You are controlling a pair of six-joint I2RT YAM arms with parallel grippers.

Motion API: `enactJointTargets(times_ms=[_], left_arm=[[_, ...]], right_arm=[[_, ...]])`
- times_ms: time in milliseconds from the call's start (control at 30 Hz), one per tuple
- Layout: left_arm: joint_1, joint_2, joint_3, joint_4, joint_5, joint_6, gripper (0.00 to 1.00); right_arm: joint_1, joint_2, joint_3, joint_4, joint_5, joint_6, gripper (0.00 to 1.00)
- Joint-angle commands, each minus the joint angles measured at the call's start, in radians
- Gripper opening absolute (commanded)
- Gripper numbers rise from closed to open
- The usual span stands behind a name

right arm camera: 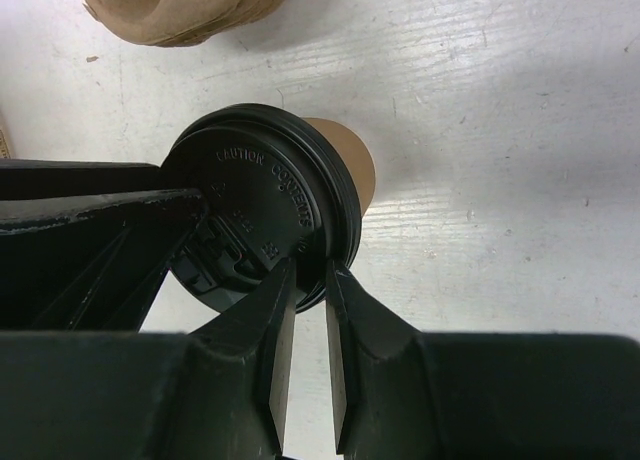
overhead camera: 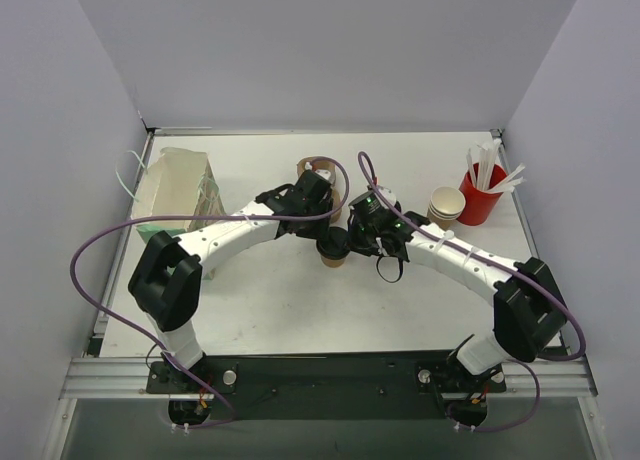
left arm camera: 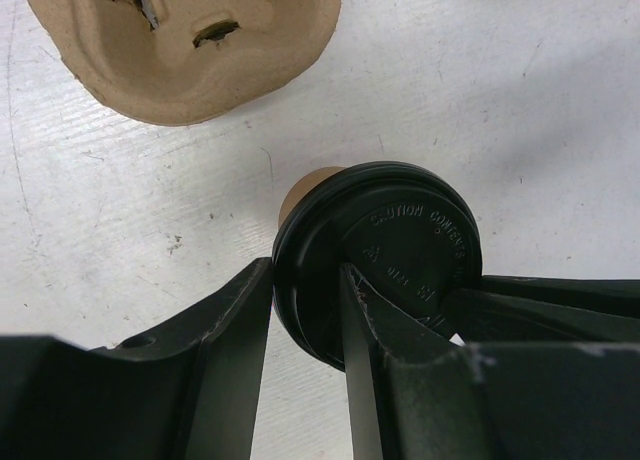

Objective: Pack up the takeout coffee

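Overhead, you have the takeout coffee (overhead camera: 336, 261) at the middle of the table (overhead camera: 260, 300), about halfway between its near and far edges, with both arms bent in over it. You see a round black plastic lid (overhead camera: 331, 245) and, just toward the near edge, a sliver of tapered brown kraft paper. Your left gripper (overhead camera: 327, 235) reaches it from the left, your right gripper (overhead camera: 352, 243) from the right. Toward the far edge lies the moulded pulp carrier (overhead camera: 305, 166). A stack of matching brown cups (overhead camera: 446, 204) and a glossy red cup (overhead camera: 478, 202) of white sticks (overhead camera: 490, 165) stand toward the right edge.

From the left wrist, the lid's matte face, embossed "CAUTION CONTENTS", turns toward the lens. The cup's long axis runs away from you, its narrow base end peeking past the rim at upper left. Your left fingers (left arm camera: 235, 360) are clamped on the lid, one flat against the rim's outer wall, the other laid across the recessed top. The carrier's rough, fibrous corner fills the top left.

From the right wrist, the lid again faces the lens and the brown body tapers away at upper right. Your right fingers (right arm camera: 272, 350) stand a narrow slit apart with their tips at the lid's rim; you cannot tell whether they pinch it. Whether the base rests on the scuffed white table is hidden.
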Motion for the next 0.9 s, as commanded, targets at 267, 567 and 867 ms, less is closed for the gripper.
enactJointTargets(times_ms=[267,567,867], left_arm=[[-0.003,-0.021,-0.028,0.007,0.017,-0.006,0.43],[-0.005,-0.029,-0.031,0.008,0.032,-0.009,0.43],[-0.023,-0.056,-0.059,0.004,0.048,-0.023,0.43]], right_arm=[[0.042,0.1,-0.13,-0.06,0.03,0.019,0.13],[0.036,0.086,-0.085,-0.118,0.096,-0.033,0.15],[-0.005,0.138,0.065,-0.176,0.078,-0.111,0.15]])
